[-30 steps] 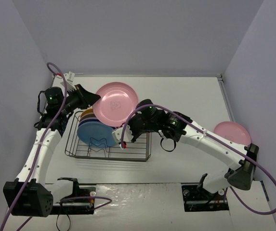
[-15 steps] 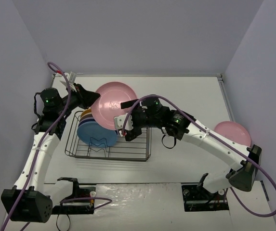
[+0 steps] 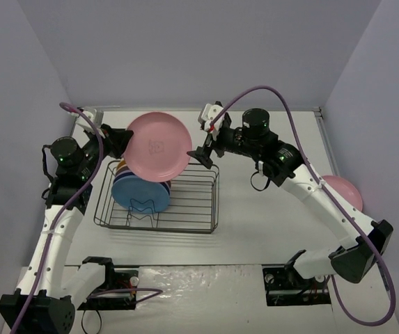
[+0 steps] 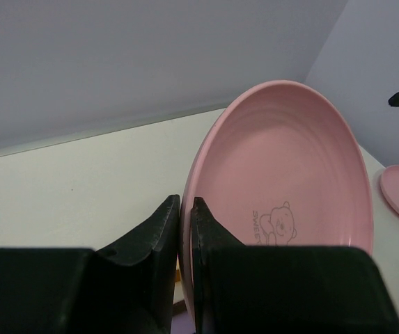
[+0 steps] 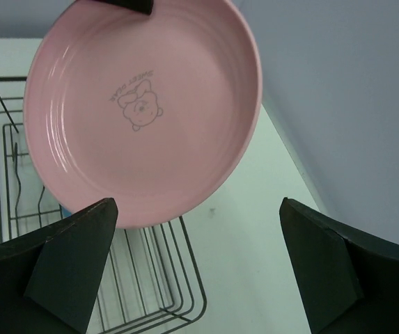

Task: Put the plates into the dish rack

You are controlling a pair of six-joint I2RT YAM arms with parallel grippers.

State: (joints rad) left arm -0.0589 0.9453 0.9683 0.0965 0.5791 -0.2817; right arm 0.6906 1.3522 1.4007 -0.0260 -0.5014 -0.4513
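Matte white worktop [image 3: 269, 209], plain lavender walls [image 3: 199, 49]. Above the dark wire dish rack [image 3: 216, 203], the left jaws pinch the rim of a smooth round pink plate [image 3: 159, 146]; the wrist views make out its bear print. Right jaws gape empty near the rack's far right corner. A second pink plate [image 3: 342, 191] lies well right of the rack.

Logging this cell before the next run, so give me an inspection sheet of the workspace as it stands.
Surface: white table, flat pink plate lying at its right.
Job's things: dish rack holds blue plate, others behind it; held pink plate raised over the rack.
Clutter: nothing seen.
Grippers: left gripper shut on the held plate's rim; right gripper open, apart from it.
Cables: purple cable along each arm.
Surroundings: plain lavender walls.
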